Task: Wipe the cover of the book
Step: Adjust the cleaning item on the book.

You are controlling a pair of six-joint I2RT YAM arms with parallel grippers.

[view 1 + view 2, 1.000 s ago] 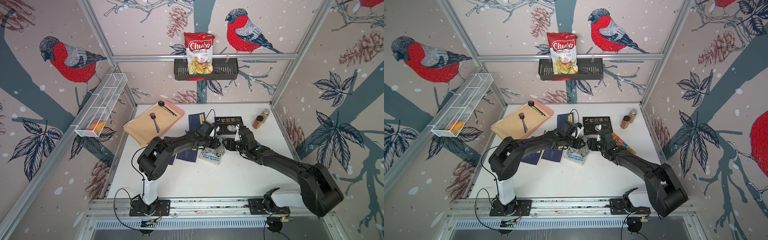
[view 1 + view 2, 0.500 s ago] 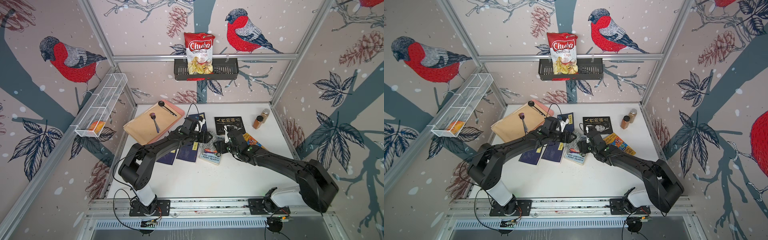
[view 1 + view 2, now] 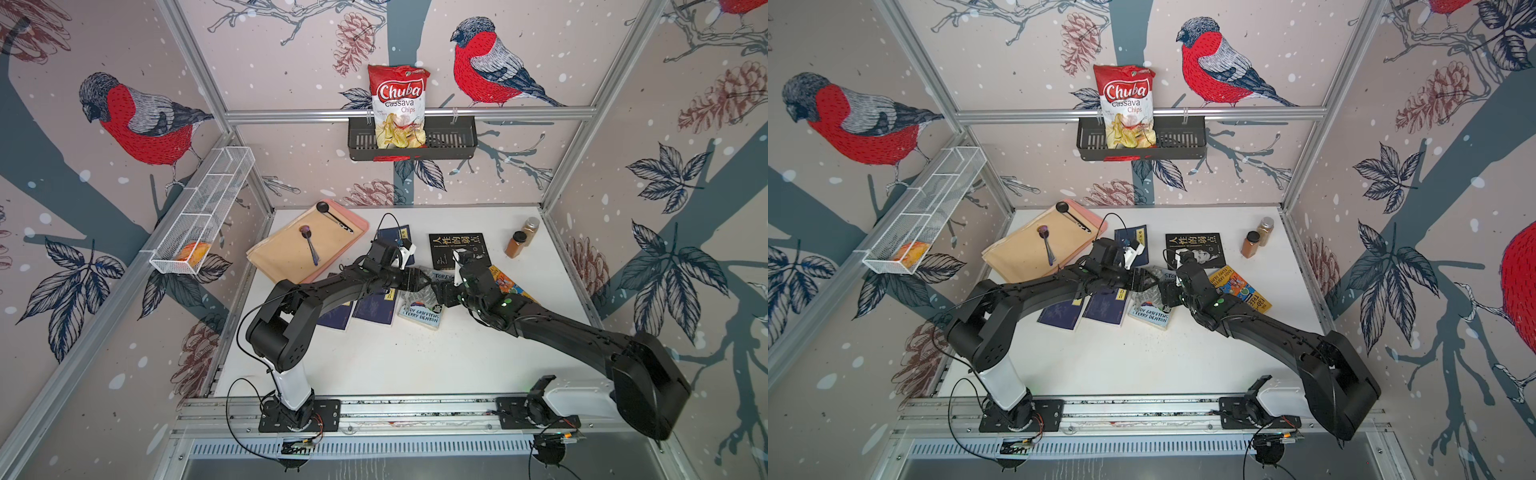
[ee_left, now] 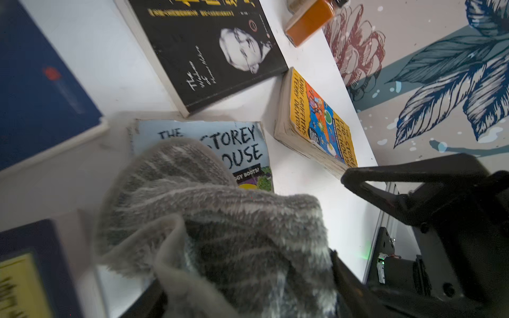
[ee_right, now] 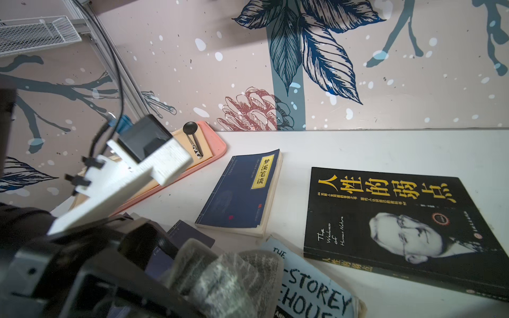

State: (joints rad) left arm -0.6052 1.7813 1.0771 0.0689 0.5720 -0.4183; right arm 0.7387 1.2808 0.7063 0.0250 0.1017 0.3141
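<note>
The book (image 3: 419,318) (image 3: 1150,318) is a light blue paperback lying flat mid-table; its title shows in both wrist views (image 4: 242,137) (image 5: 316,291). A grey striped cloth (image 3: 417,296) (image 3: 1148,294) lies bunched on its cover. My left gripper (image 3: 422,280) (image 3: 1144,280) reaches in from the left, and the cloth (image 4: 206,220) fills the gap between its wide-set jaws (image 4: 248,289). My right gripper (image 3: 444,296) (image 3: 1170,293) hovers at the book's right edge, almost touching the cloth (image 5: 228,278). Its jaws are hidden in its own view.
A black book (image 3: 457,249), an orange-yellow book (image 3: 509,282) and dark blue books (image 3: 374,309) (image 3: 392,239) crowd round the light blue one. A pink tray (image 3: 359,226) with spoons sits back left. Two spice jars (image 3: 515,245) stand back right.
Half a second ago both grippers and the cloth sat further left over the book. They have moved back right a little, still left of where they were a second ago.
</note>
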